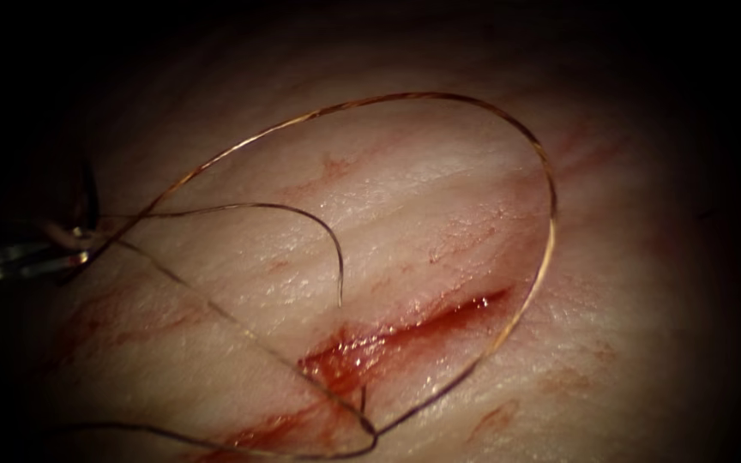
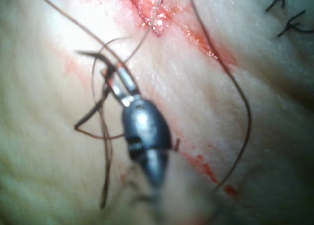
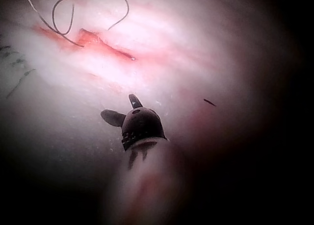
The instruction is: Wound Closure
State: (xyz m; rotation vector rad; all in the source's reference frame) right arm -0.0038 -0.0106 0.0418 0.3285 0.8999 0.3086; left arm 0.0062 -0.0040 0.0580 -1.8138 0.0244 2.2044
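Endoscope view: I list the tissue (image 1: pixel 439 214), its cut (image 1: pixel 388 339) running obliquely and wet with red fluid (image 1: pixel 345 356). A thread (image 1: pixel 551 223) makes one wide loop over the tissue, crossing the cut and meeting a knot-like crossing near the cut's lower left end. My left tool (image 1: pixel 32 257) sits at the far left edge, left of the cut, its jaws closed where the thread strands gather. I cannot pick out the needle with certainty; a thin curved strand (image 1: pixel 336 249) ends free above the cut. Left wrist view: left tool (image 2: pixel 117 83), jaws closed on thread (image 2: pixel 245 112), dark strands tangled about the tips; cut (image 2: pixel 162 19) beyond; cut ends of thread (image 2: pixel 289 26) on the tissue. Right wrist view: right tool (image 3: pixel 122 110), jaws spread wide, holding nothing, well apart from the cut (image 3: pixel 98 41) and thread (image 3: pixel 64 14).
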